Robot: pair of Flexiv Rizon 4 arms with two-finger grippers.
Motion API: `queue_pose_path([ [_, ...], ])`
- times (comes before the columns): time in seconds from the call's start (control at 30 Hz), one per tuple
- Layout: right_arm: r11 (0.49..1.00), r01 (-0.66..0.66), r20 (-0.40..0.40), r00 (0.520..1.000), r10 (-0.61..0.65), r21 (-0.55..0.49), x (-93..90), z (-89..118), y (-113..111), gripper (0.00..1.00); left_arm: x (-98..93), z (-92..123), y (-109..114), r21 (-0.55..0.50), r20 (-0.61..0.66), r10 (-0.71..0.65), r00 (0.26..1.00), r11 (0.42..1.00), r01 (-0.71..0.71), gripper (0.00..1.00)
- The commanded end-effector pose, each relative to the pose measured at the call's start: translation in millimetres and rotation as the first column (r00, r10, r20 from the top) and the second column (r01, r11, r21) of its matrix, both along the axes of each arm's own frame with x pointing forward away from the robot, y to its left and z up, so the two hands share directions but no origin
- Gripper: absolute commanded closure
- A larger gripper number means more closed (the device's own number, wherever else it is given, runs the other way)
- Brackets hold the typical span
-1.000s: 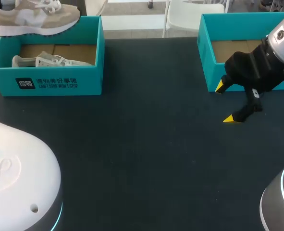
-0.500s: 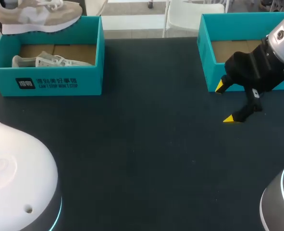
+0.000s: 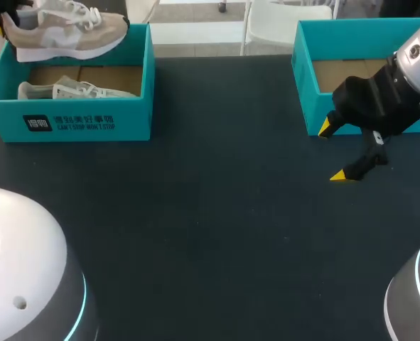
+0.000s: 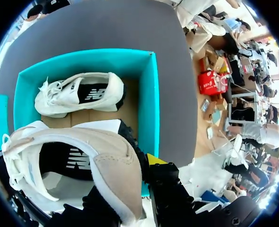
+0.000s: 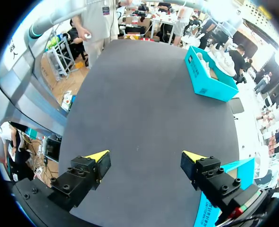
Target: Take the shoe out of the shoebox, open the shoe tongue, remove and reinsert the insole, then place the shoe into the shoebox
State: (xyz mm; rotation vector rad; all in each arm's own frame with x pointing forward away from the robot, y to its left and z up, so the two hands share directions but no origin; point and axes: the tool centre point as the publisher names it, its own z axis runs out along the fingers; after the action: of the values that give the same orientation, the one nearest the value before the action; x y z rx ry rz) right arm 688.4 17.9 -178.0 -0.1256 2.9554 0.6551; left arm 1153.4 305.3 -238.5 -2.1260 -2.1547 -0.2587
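Passage: wide stretch of bench [image 3: 217,213] between left shoebox [image 3: 131,122] and right shoebox [image 3: 305,99], which stand well apart.
Obstacles: left shoebox's walls; white sneaker [image 3: 74,90] lying along its near side, bare cardboard floor behind it; beige sneaker [image 3: 67,32] held in the air over its far rim. Right gripper [image 3: 334,150], fingers spread, just before right shoebox's near corner.

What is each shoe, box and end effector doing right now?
beige shoe: held up over left box.
white shoe: lying inside left box.
left box: open.
right box: open, no shoe showing.
left end effector: shut on beige shoe.
right end effector: open, empty, near right box.
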Motion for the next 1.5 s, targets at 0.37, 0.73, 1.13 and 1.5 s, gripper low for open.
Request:
queue_pose_path([
  [0.37,1.0,0.0,-0.004,1.0,0.0,-0.003,2.4,-1.0,1.7,0.0,27.7,-52.0,-2.0,-0.024,0.033,0.028,0.999,0.999,-0.027,1.0],
  [0.73,1.0,0.0,-0.004,1.0,0.0,-0.003,2.4,-1.0,1.7,0.0,35.4,-91.3,-10.2,-0.006,0.035,0.017,0.999,1.0,-0.017,1.0],
  [1.13,1.0,0.0,-0.004,1.0,0.0,-0.003,2.4,-1.0,1.7,0.0,39.3,-121.9,-2.7,0.031,-0.009,0.045,0.999,0.999,-0.045,1.0],
  [1.5,1.0,0.0,-0.004,1.0,0.0,-0.003,2.4,-1.0,1.7,0.0,43.7,-139.1,-1.5,0.006,-0.021,0.054,0.998,0.999,-0.054,0.93],
])
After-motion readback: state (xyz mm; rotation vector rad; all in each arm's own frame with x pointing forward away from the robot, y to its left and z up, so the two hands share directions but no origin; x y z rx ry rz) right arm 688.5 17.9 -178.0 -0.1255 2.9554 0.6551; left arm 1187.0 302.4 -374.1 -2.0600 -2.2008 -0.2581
